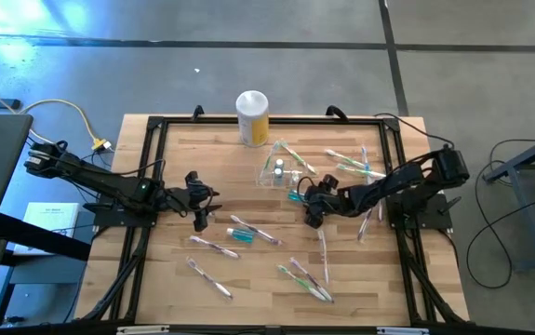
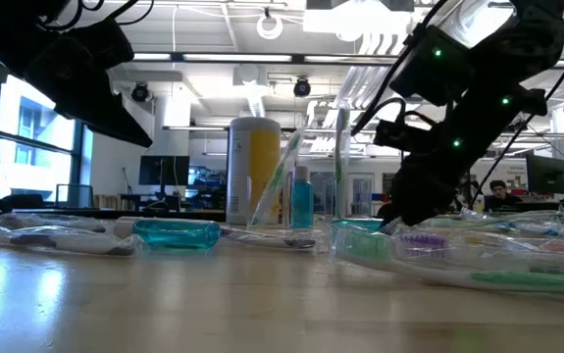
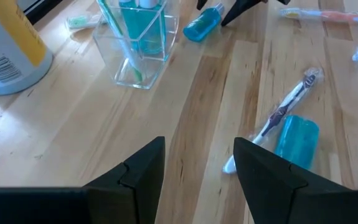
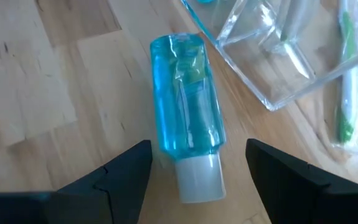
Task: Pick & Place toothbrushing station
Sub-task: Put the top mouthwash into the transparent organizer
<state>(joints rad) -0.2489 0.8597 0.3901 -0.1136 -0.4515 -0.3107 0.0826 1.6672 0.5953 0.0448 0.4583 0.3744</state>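
Observation:
The toothbrushing station [image 1: 278, 170] is a clear plastic holder standing on the table's far middle, with a green-handled toothbrush and two small blue bottles upright in it [image 3: 140, 43]. Just near of it a small blue bottle with a white cap [image 4: 188, 124] lies flat on the wood. My right gripper [image 1: 311, 202] hovers open over this bottle, one finger on each side of its cap end, apart from it [image 4: 197, 180]. My left gripper [image 1: 200, 207] stands open left of centre, above bare wood [image 3: 197, 168]. The holder's corner [image 4: 278, 56] shows just beyond the bottle.
A yellow canister with a white lid [image 1: 252, 116] stands at the far edge, behind the holder. A second blue bottle [image 1: 240, 235] and a wrapped toothbrush [image 3: 281, 112] lie ahead of my left gripper. Several wrapped toothbrushes [image 1: 304, 277] are scattered over the near and right parts of the table.

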